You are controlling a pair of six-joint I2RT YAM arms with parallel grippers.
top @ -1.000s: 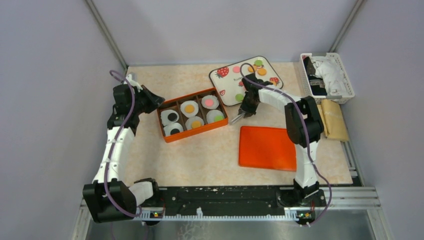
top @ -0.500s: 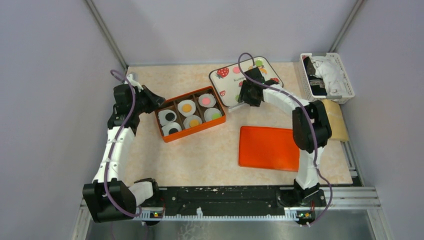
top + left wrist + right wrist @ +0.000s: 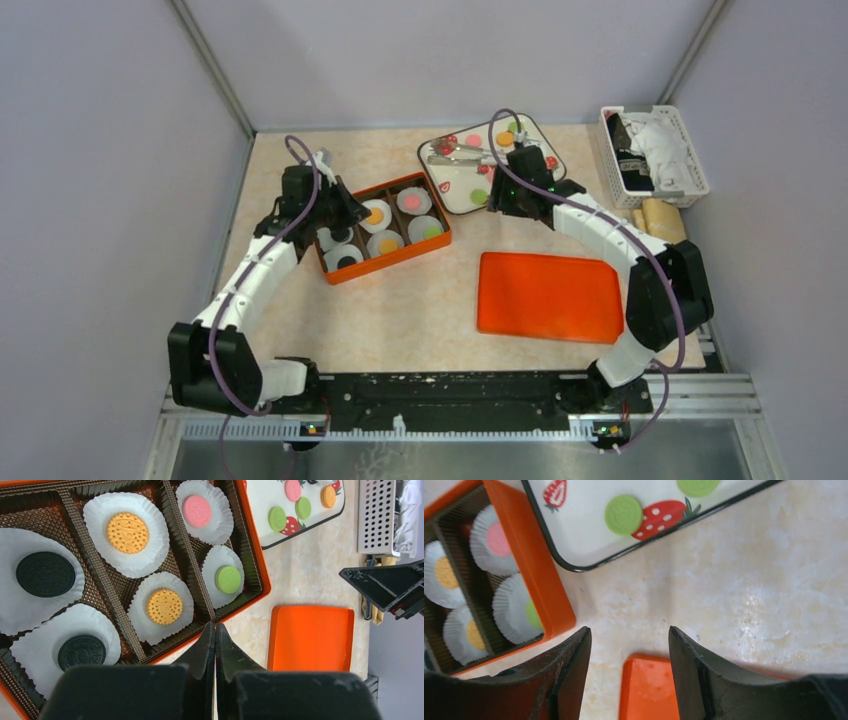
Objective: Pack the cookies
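Flat orange lid (image 3: 550,296) lying on the desk (image 3: 420,290); far right, white slotted basket (image 3: 693,170) holding cloths (image 3: 662,143), tan packet (image 3: 662,216) just beside.

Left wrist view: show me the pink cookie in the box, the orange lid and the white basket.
pink cookie (image 3: 196,511), left wrist view, centre of its top face.
lid (image 3: 311,637), left wrist view, middle of its flat top.
basket (image 3: 377,515), left wrist view, on its perforated wall.
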